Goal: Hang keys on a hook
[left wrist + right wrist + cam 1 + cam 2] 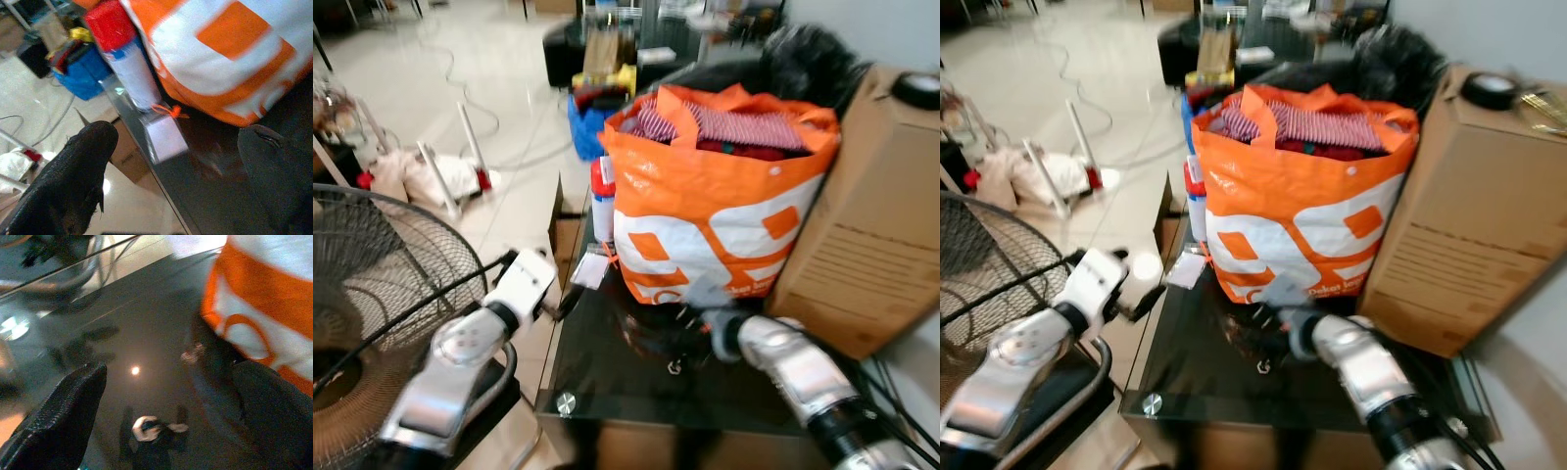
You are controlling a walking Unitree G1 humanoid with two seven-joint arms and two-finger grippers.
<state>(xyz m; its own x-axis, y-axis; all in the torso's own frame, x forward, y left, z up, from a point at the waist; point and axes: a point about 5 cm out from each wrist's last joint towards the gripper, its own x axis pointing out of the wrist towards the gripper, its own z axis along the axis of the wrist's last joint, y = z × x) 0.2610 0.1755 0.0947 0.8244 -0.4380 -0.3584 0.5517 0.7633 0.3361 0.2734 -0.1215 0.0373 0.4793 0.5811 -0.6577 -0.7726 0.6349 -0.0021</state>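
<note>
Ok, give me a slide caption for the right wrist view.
Right gripper, fingers open, hovers over keys on dark glass table beside orange bag.

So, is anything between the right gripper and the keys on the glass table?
Nothing visible. What looks like the keys lies bare on the glass table, facing the gap of the open right gripper. The orange bag stands close beside, not between.

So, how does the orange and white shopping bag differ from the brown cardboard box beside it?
The orange and white shopping bag is soft, open at the top and stuffed with striped cloth; the brown cardboard box is stiff and closed, with a dark round thing on top. The bag has bold white shapes; the box is plain with small print. Both stand on the dark glass table.
</note>
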